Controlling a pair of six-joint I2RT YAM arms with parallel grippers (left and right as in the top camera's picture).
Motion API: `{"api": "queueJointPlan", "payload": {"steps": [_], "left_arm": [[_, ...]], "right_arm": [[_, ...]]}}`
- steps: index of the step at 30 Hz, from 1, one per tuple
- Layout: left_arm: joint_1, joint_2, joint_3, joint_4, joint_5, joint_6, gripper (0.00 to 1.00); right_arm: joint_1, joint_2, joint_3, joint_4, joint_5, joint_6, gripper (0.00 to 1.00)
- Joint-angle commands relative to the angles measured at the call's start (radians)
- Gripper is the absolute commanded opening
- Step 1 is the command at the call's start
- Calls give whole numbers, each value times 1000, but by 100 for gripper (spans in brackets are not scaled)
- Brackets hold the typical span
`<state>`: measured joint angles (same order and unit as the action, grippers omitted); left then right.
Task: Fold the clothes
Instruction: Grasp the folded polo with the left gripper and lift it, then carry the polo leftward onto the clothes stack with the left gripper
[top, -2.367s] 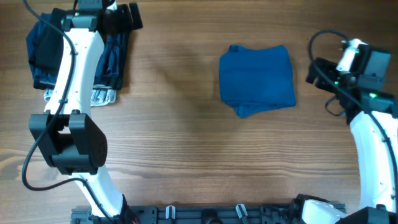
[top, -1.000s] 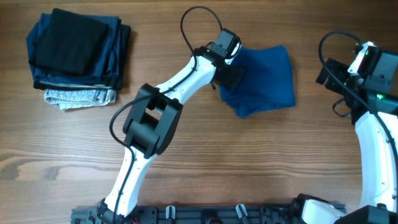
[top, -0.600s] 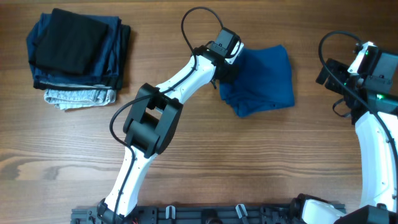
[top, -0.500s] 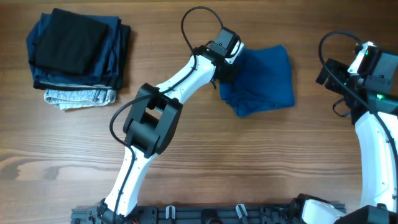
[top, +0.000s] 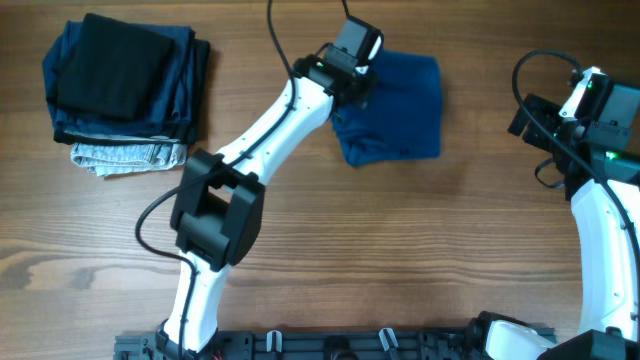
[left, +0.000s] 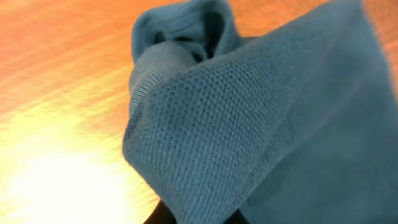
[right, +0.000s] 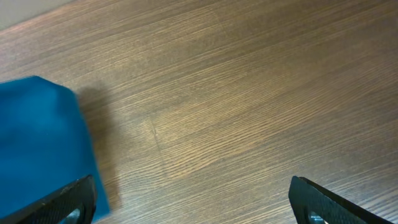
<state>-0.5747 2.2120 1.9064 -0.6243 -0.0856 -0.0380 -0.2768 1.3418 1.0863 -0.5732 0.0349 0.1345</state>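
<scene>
your left gripper (top: 350, 90) is clamped shut on a bunched fold of the blue t-shirt (top: 400, 105), gripping it at the shirt's far-left corner. in the left wrist view the knit fabric humps up right in front of the gripper and fills almost the whole frame, so the fingers are all but hidden beneath it. the rest of the shirt lies folded on the table (top: 400, 250), spreading away from the gripper on the side toward the other arm.

your right gripper (right: 193, 208) has its jaws spread wide and holds nothing. it hangs over wood grain, well apart from the left gripper, with one corner of the shirt showing just beside one of its fingers (right: 62, 202).

count: one blue t-shirt, one stack (top: 185, 90) of folded clothes (three pieces: a black garment (top: 110, 65) on top, a dark navy piece under it, a grey speckled piece (top: 125, 155) at the bottom). the stack sits well away from the left gripper, on the side opposite the shirt. the left arm (top: 270, 135) stretches diagonally across the table between the two.
</scene>
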Motion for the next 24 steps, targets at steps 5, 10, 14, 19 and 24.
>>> {"api": "queueJointPlan", "payload": {"steps": [5, 10, 14, 19, 24], "left_arm": [[81, -94, 18, -11, -170, 5, 4], [161, -164, 18, -18, -174, 9, 4], [245, -211, 18, -18, -174, 9, 4], [348, -232, 18, 13, -174, 9, 4], [441, -234, 18, 83, -174, 10, 4]], "right_arm": [[-2, 10, 15, -1, 18, -3, 100], [-2, 10, 15, -1, 18, -3, 99], [-2, 10, 15, -1, 18, -3, 100], [-2, 10, 15, 0, 18, -3, 99], [-2, 10, 15, -1, 18, -3, 99]]}}
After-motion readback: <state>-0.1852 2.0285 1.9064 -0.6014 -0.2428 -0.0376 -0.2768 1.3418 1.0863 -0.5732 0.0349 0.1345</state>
